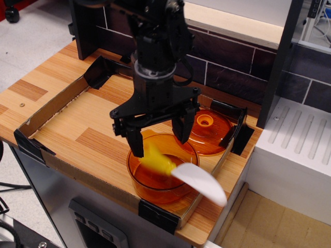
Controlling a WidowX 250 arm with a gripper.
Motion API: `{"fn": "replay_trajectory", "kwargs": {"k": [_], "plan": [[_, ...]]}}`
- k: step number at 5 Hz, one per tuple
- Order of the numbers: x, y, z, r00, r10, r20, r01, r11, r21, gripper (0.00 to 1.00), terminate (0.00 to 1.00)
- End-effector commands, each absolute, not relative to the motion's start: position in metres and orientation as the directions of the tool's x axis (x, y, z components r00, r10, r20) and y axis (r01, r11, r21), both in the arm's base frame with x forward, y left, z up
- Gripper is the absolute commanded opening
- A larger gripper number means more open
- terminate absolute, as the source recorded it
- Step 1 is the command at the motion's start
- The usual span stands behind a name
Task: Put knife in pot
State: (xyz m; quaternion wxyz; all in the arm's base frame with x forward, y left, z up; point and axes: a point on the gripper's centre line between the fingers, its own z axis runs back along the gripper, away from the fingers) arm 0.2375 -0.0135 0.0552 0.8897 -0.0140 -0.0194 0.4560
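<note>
The knife (178,172) has a yellow handle and a white blade and looks blurred. It lies tilted below the gripper. Its handle is over the inside of the transparent orange pot (135,170), and its blade reaches out past the pot's right rim and the tray's right edge. My gripper (159,138) hangs just above the pot. Its black fingers (135,144) are spread wide apart and do not touch the knife.
The orange lid (209,135) with a centre knob lies right behind the pot. Both sit in a shallow cardboard-walled tray (57,103) with black corner clips on the wooden counter. A dark tiled wall stands behind, and a white unit (295,150) stands at the right.
</note>
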Motion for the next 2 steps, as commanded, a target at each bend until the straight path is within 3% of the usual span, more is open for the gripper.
{"fn": "replay_trajectory", "kwargs": {"k": [1,2], "plan": [[0.249,0.001,0.100,0.561,0.827,0.023,-0.817,0.559,-0.141,1.00,0.00],[0.255,0.010,0.122,0.537,0.843,0.019,-0.828,0.531,-0.179,1.00,0.00]]}}
